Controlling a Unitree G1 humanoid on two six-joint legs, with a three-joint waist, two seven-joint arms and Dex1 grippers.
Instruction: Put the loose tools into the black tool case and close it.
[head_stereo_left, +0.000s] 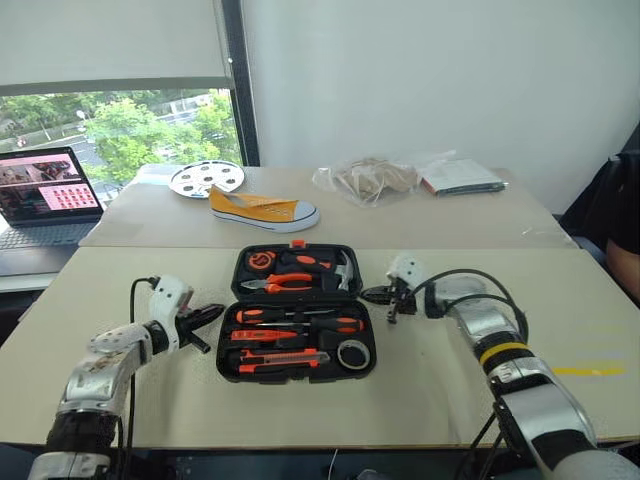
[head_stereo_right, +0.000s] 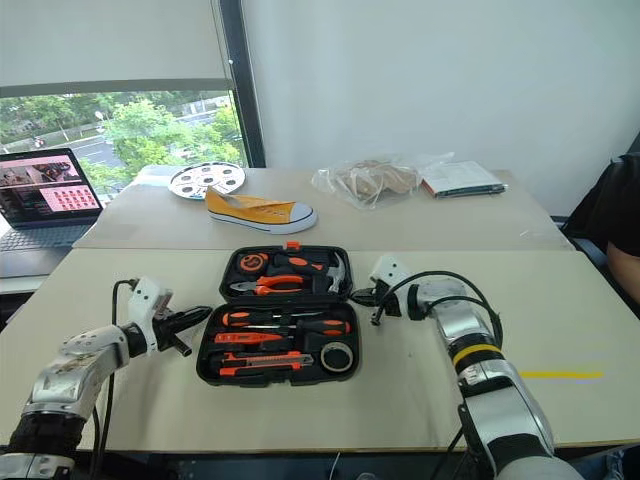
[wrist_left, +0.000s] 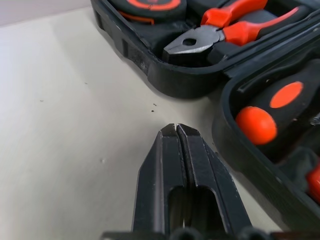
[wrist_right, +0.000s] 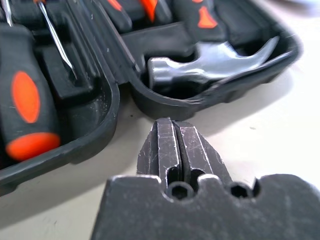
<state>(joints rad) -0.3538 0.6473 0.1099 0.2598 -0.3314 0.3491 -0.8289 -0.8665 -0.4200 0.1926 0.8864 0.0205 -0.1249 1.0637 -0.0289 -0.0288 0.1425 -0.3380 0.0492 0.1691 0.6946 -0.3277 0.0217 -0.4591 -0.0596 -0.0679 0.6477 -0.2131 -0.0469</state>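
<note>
While the black tool case (head_stereo_left: 296, 312) lies open at the centre of the frame on the beige table (head_stereo_left: 430, 385), both grippers sit beside it with their jaws pressed together and nothing between them. The left gripper (head_stereo_left: 212, 314) is just off the case's left edge, low left of centre, pointing toward the case; the left wrist view shows its fingers (wrist_left: 167, 175) closed tip to tip above bare tabletop, near the case wall but apart from it. The right gripper (head_stereo_left: 375, 295) is just off the case's right edge, right of centre, pointing toward the case; in the right wrist view it is close to the hinge line, right at the wall, with the steel-headed hammer (wrist_right: 210, 62) lying in its slot beyond.

Inside the nearer half lie two black-and-orange screwdrivers (head_stereo_left: 300, 325), an orange-black utility knife (head_stereo_left: 283, 360) and a greyish ring-shaped roll (head_stereo_left: 352, 352). The farther half holds orange-handled pliers (head_stereo_left: 285, 283) and the hammer.

Behind the case, toward the upper centre, a yellow sneaker (head_stereo_left: 262, 210) rests on a second table, with a laptop (head_stereo_left: 45, 195) at the far left edge.
</note>
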